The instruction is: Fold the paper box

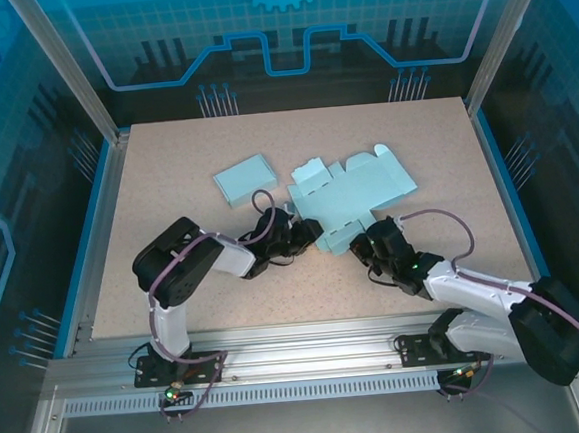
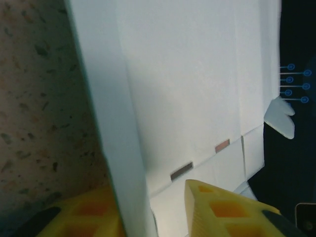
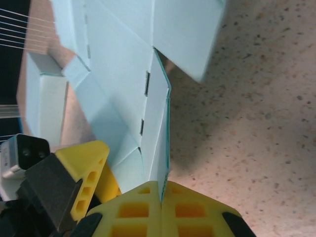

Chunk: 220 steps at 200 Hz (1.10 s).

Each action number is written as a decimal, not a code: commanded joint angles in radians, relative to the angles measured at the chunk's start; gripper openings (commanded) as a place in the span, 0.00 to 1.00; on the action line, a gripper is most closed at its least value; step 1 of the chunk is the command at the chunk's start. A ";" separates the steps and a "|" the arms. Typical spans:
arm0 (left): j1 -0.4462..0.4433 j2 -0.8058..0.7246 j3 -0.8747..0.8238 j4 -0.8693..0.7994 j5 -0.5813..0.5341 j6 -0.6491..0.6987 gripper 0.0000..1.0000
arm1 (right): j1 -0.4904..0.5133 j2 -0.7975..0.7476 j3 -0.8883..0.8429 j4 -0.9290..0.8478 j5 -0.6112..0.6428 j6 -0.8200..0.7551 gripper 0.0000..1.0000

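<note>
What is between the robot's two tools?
In the top view, the near flap of the flat light-blue paper box lies between the left tool and the right tool.

**Arm hardware: appearance log**

You have two matching arms. The left arm (image 1: 178,265) has black joint housings with a white link between them, and the right arm (image 1: 466,288) is built the same. Thin purple-grey cables (image 1: 437,212) loop along each. A green LED (image 1: 414,263) glows at 5 o'clock from the right gripper (image 1: 357,251). On your wrist cameras the left gripper (image 2: 143,190) and its partner carry yellow fingers (image 3: 197,212) with rectangular pockets. Dark patches sit at 5 and 7 o'clock.
</note>
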 commanded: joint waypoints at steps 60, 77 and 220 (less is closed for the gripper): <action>0.036 -0.160 -0.003 -0.209 -0.047 0.261 0.11 | 0.021 -0.020 0.066 -0.162 0.093 -0.208 0.43; 0.065 -0.240 0.013 -0.338 -0.033 0.411 0.09 | 0.023 -0.055 0.108 -0.280 0.115 -0.318 0.57; 0.082 -0.598 0.282 -1.104 -0.242 1.600 0.00 | -0.009 -0.354 0.323 -0.459 0.186 -1.052 1.00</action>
